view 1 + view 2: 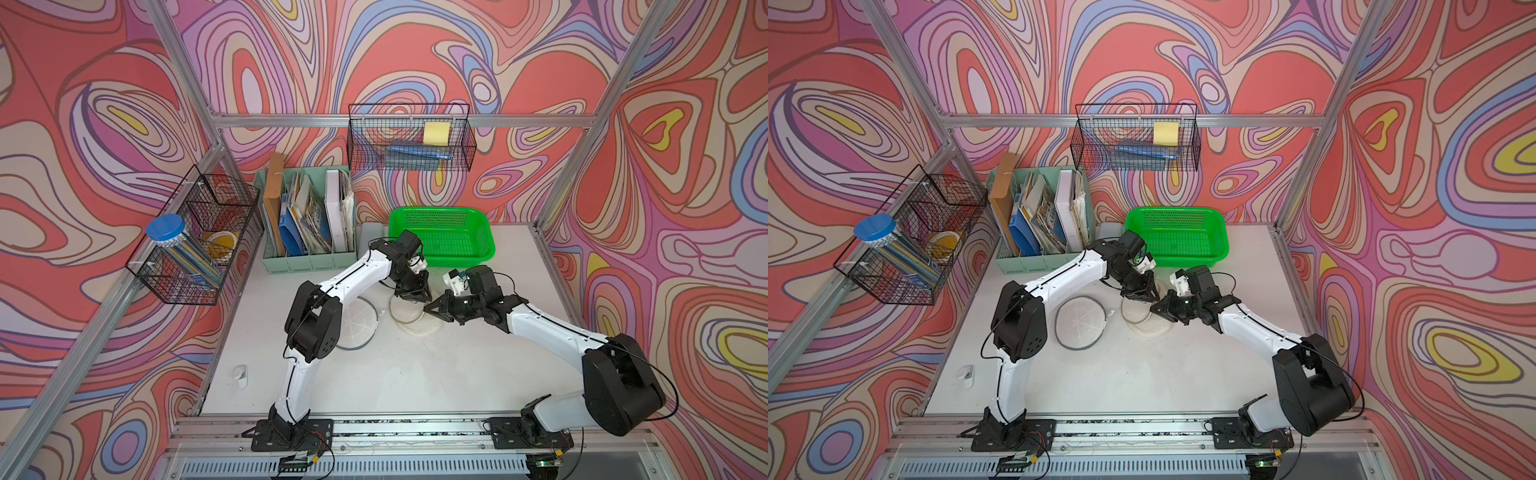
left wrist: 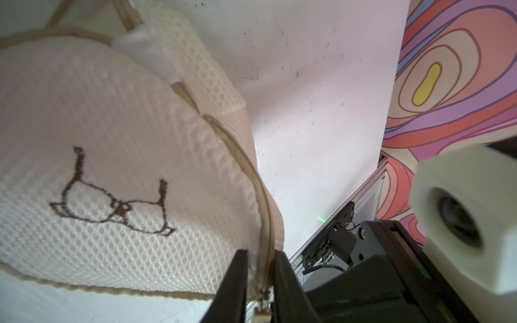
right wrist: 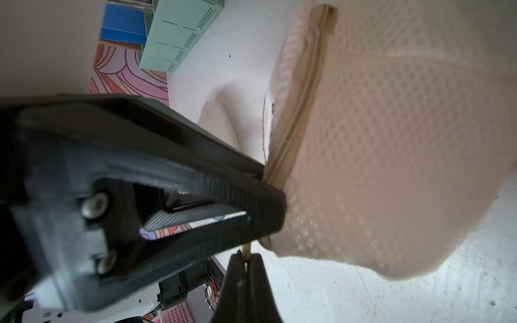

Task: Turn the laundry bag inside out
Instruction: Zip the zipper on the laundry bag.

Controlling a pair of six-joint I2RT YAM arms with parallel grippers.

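The laundry bag [image 1: 415, 325] sits mid-worktop [image 1: 415, 374] between my two arms, with its zip [image 2: 251, 173] running along the edge facing the right arm. Both grippers meet at one end of that zip. The left gripper [image 2: 259, 253] is clamped across the zip seam. The right gripper [image 3: 246, 258], just beside it, is pinched tight on a thin tan tab of the bag. I reckon the next move is pulling them apart.

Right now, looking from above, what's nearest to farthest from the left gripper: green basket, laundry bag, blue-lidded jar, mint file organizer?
From the left gripper, in a top view:
1. laundry bag, right under it, pinched.
2. green basket, just behind it.
3. mint file organizer, back left.
4. blue-lidded jar, in the wire basket on the left wall.
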